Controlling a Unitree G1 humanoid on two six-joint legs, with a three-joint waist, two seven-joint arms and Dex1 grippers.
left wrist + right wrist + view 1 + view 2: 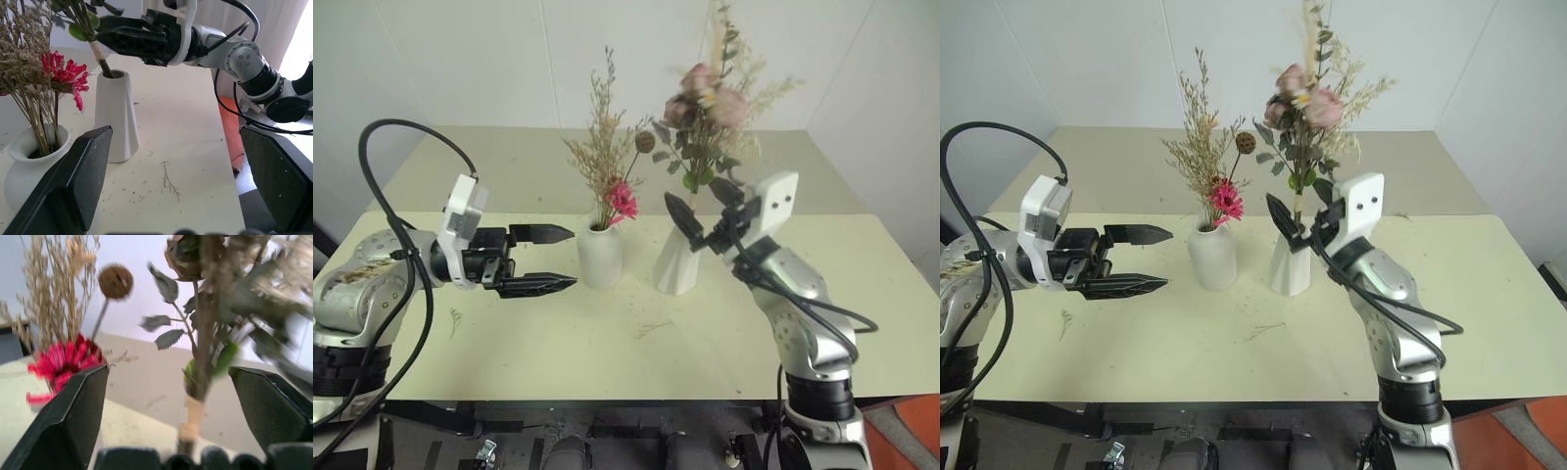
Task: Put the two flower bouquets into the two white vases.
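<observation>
Two white vases stand side by side mid-table. The rounded vase (600, 257) holds the thin bouquet (605, 166) of beige grasses with a magenta flower (61, 362) and a brown seed pod. The faceted cone vase (679, 262) holds the rose bouquet (710, 108), upright, its stem (203, 347) in the vase mouth. My right gripper (703, 206) is open just above that vase, one finger on each side of the stem and apart from it. Left of the rounded vase, my left gripper (574, 258) is open, level and empty, pointing at the vase.
Small dried plant scraps (653, 328) lie on the beige table (558, 362) in front of the vases. A white wall is close behind the table. An orange object (901, 431) sits on the floor at the right, below the table's front edge.
</observation>
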